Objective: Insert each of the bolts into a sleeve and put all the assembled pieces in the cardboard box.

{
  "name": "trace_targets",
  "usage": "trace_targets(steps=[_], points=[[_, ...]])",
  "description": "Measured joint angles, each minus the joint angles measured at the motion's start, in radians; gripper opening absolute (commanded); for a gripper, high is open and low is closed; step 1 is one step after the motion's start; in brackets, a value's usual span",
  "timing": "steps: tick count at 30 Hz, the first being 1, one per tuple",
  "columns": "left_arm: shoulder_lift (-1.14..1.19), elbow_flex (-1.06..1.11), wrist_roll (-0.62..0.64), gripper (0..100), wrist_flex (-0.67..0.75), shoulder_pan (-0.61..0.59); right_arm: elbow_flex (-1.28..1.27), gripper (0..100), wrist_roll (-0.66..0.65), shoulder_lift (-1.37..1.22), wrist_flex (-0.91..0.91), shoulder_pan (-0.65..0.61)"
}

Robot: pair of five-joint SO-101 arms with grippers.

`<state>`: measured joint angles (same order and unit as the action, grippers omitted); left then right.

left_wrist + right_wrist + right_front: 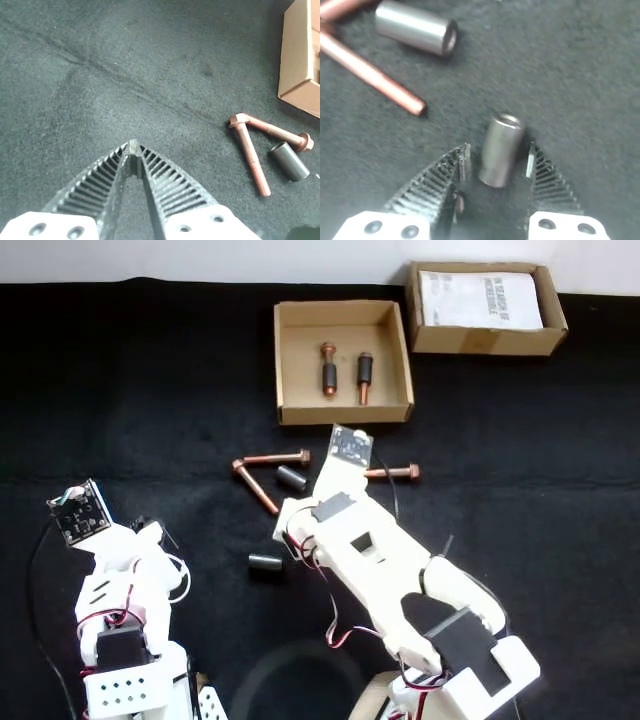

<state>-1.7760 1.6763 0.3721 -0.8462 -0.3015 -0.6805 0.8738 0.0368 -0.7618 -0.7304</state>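
Right hand (496, 161) astride sleeve (501, 147), bolt (370, 75) cropped

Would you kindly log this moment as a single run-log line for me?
right end effector: open, straddling grey metal sleeve | left end effector: shut over black mat | cardboard box: two assembled pieces inside

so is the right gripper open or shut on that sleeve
Open: the right gripper straddles the sleeve without touching it, a gap showing on each side.
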Motion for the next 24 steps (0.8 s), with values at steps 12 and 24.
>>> trace_targets(steps=[12,24], points=[[0.0,0.0,0.0,1,0.0,0.0,0.107,0.7,0.0,-0.003,-0.176,0.049],[0.0,0.0,0.0,1,0.0,0.0,0.623,0.7,-0.058,-0.005,-0.454,0.275]])
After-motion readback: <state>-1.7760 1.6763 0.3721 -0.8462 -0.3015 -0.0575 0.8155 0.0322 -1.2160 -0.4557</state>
